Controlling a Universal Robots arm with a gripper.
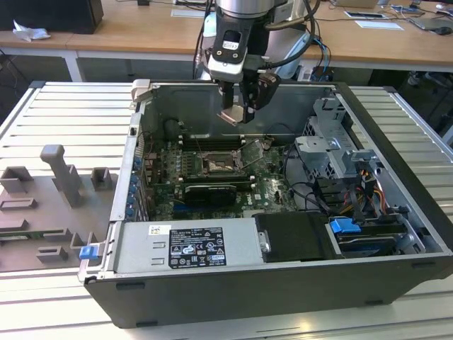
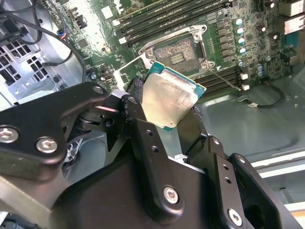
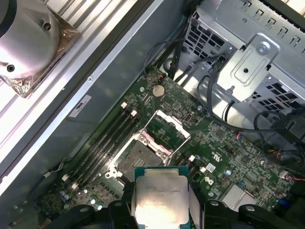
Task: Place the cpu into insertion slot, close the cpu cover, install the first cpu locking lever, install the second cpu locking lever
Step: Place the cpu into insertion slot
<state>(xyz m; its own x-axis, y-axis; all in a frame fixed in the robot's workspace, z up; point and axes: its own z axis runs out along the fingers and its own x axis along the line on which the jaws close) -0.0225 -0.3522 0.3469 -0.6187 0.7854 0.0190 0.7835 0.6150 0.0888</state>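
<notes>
Above the open computer case (image 1: 248, 301), in the exterior view: noted gripper (image 1: 237, 113) hanging high over the motherboard (image 1: 272, 188), close to the far wall. Found it closed down to chip width on the cpu (image 1: 232, 117), with nothing else in the grasp.

Checked in both wrist views: pinched by two opposite edges between the fingers (image 2: 136, 93), pale metal top turned toward the cameras, green rim showing at the free edges. Well clear of the board, touching nothing but the fingers.

Located insertion slot (image 1: 216, 164) below the gripper and a little toward the exterior view's left, just beside the long black memory slots (image 1: 212, 140). Read as bare: dark contact field visible inside the silvery rim in the second wrist view (image 2: 178, 50). In the first wrist view, turned askew to the held chip, slot (image 3: 138, 160) lying just past its leading edge.

Noted cpu cover (image 1: 251, 152) swung up on its hinge at the slot's edge toward the exterior view's right, not over the opening.

Judged: placing step not yet done. Chip edges are not square to the socket rim.
</notes>
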